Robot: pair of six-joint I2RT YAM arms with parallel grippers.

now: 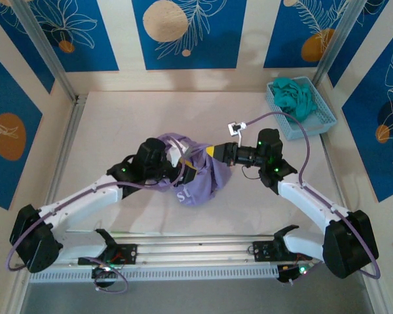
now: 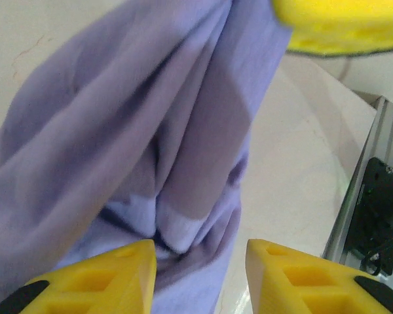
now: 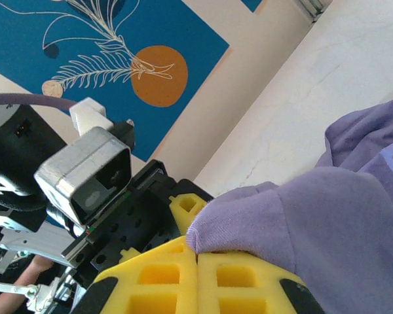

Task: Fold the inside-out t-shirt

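Observation:
The inside-out t-shirt (image 1: 200,180) is a lavender bundle hanging bunched between the two arms at the table's middle, with faint white print low on it. My right gripper (image 1: 214,152) holds its upper edge. In the right wrist view the right gripper (image 3: 198,247) is shut, with a fold of the t-shirt (image 3: 301,222) pinched at the tips. My left gripper (image 2: 200,248) is open just below the draped t-shirt (image 2: 137,131); cloth hangs beside its left finger (image 2: 111,275) and partly into the gap, unclamped. From above, the left gripper (image 1: 185,172) sits against the bundle's left side.
A light blue basket (image 1: 321,114) holding a teal garment (image 1: 295,95) stands at the back right. A small white connector (image 1: 236,128) is mounted on the right arm behind the gripper. The metal rail (image 1: 196,252) runs along the near edge. Patterned walls enclose the table.

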